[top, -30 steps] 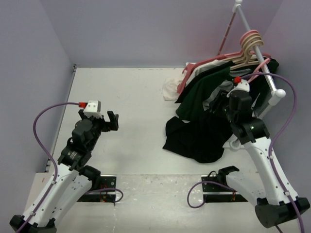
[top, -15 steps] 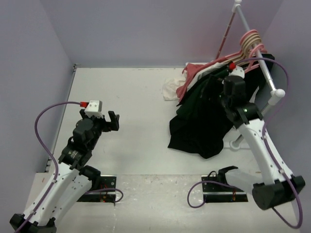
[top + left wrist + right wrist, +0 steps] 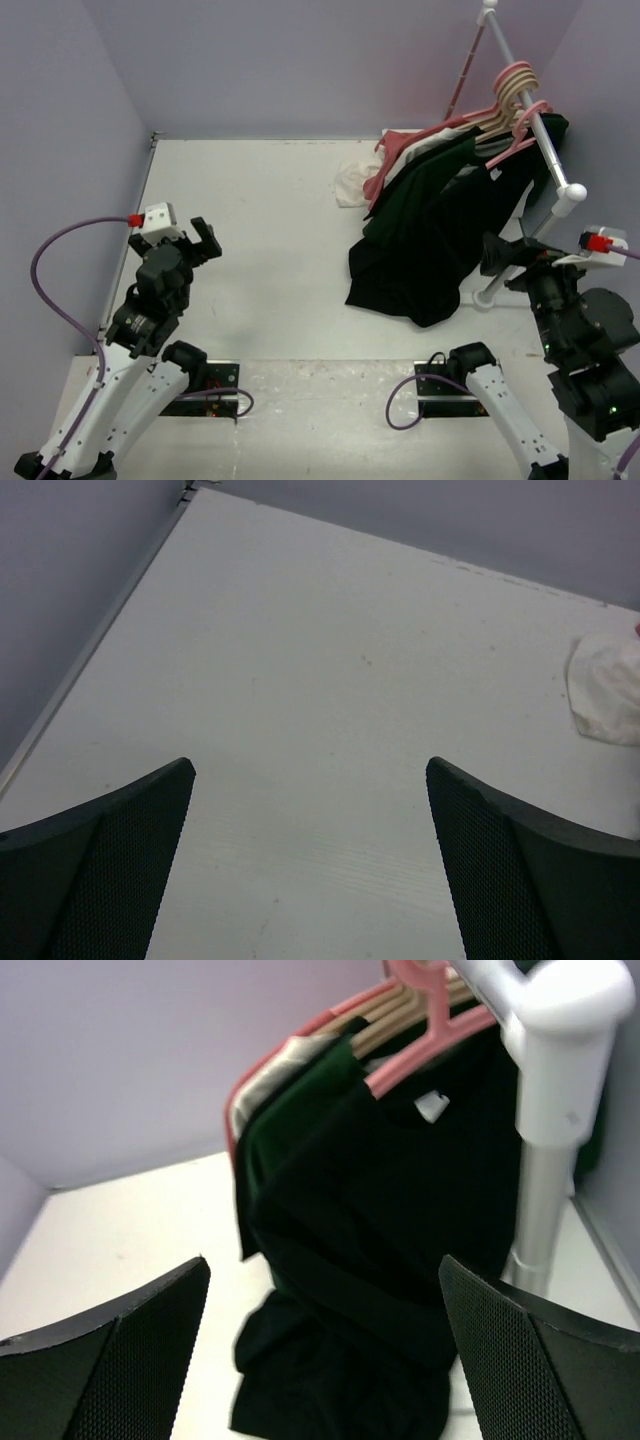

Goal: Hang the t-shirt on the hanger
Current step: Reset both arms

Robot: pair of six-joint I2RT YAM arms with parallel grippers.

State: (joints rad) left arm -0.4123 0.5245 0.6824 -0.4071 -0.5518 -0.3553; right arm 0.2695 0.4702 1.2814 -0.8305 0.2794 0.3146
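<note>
While hooked on the rail (image 3: 556, 160), hanger (image 3: 430, 1048) carries t-shirt (image 3: 400, 1220).

This is looking like a robotics lab cell. A white bench (image 3: 280, 220) is sitting boxed in by plain lavender walls (image 3: 300, 60). Two white robot arms, left (image 3: 150, 300) and right (image 3: 585, 350), are standing on black mounting plates (image 3: 215, 385) at its near edge, with purple cables (image 3: 35, 268) looping from their wrists. At the far right a white clothes rail (image 3: 571, 195) is carrying cream hangers (image 3: 512, 85) and a pink hanger (image 3: 527, 128) with a black t-shirt (image 3: 420, 260).
</note>
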